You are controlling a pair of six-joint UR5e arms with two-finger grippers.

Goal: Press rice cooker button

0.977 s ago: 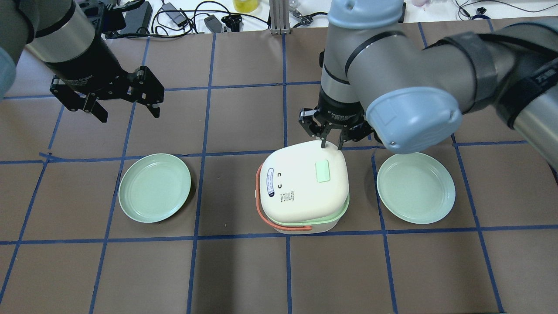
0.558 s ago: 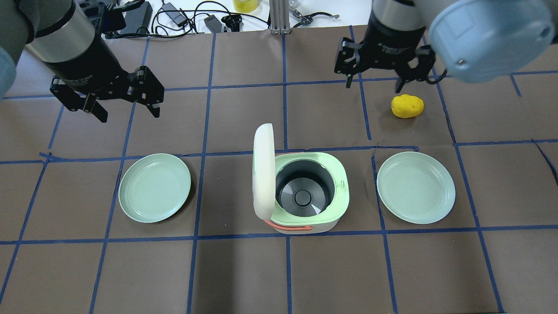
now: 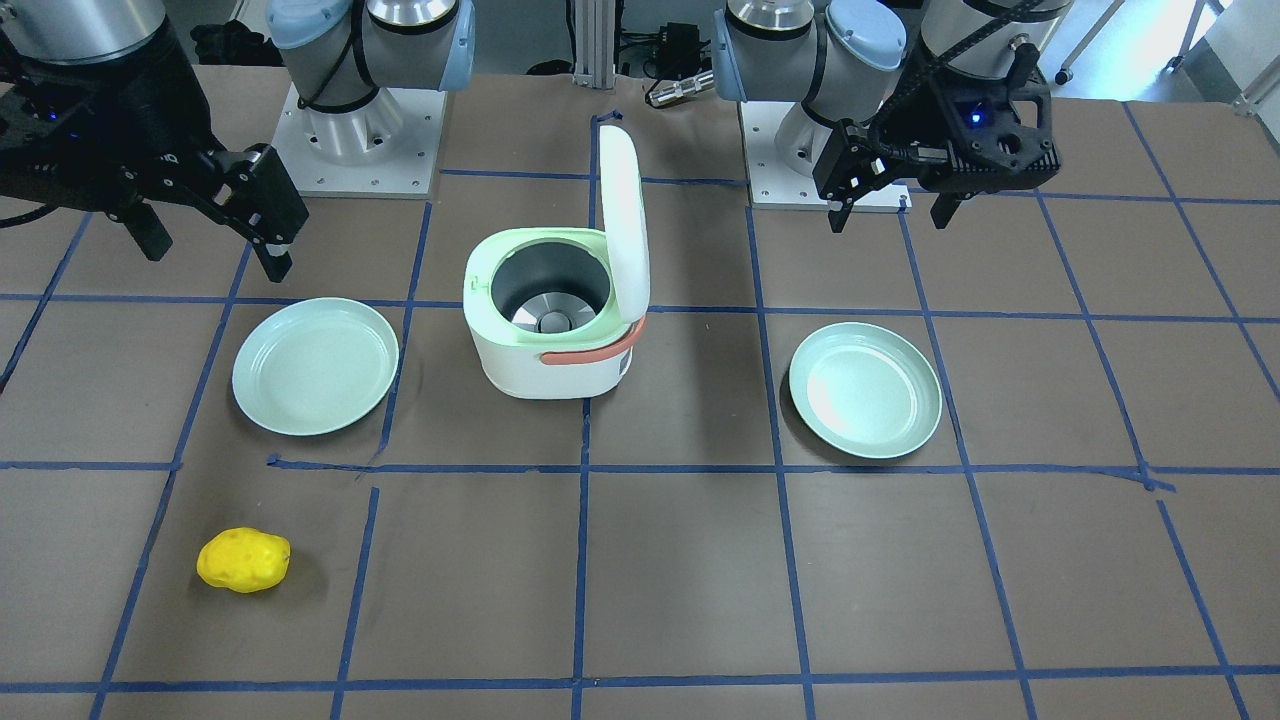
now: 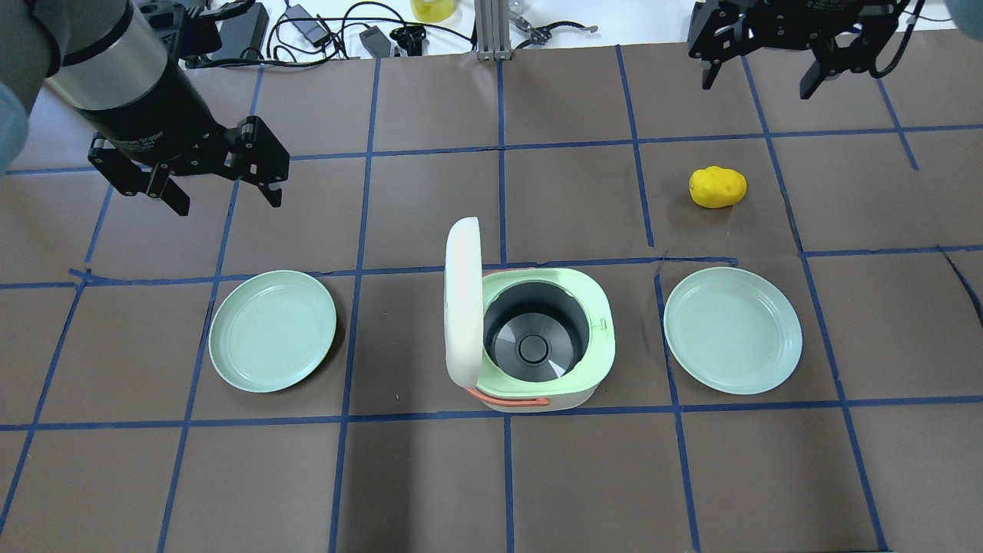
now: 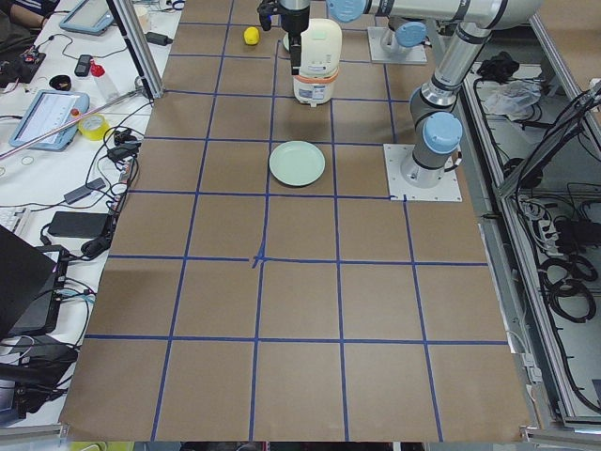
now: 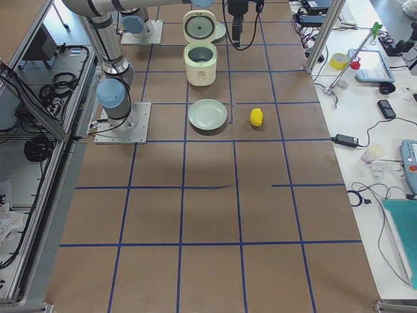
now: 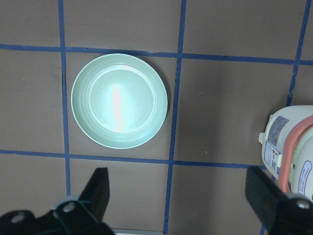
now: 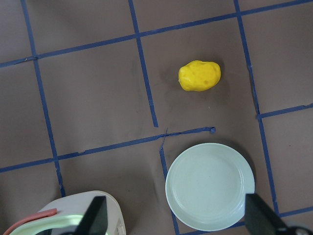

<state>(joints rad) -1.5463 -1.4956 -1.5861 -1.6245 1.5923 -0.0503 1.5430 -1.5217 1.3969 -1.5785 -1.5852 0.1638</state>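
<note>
Rice cooker (image 4: 549, 349) mid-counter (image 4: 430, 476), lid (image 4: 463, 299) standing upright, left hand (image 4: 228, 201) spread wide at 10 o'clock, right hand (image 4: 756, 86) spread wide at 1 o'clock

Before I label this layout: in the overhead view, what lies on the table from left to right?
Green plate → rice cooker, lid up → second green plate. The yellow lump overlaps that plate's span, so it is left out.

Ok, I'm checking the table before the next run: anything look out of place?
Only the lumpy yellow potato-shaped object, lying loose beyond the robot's right-hand pale green plate. The white rice cooker stands upright, lid raised, pot empty.
</note>
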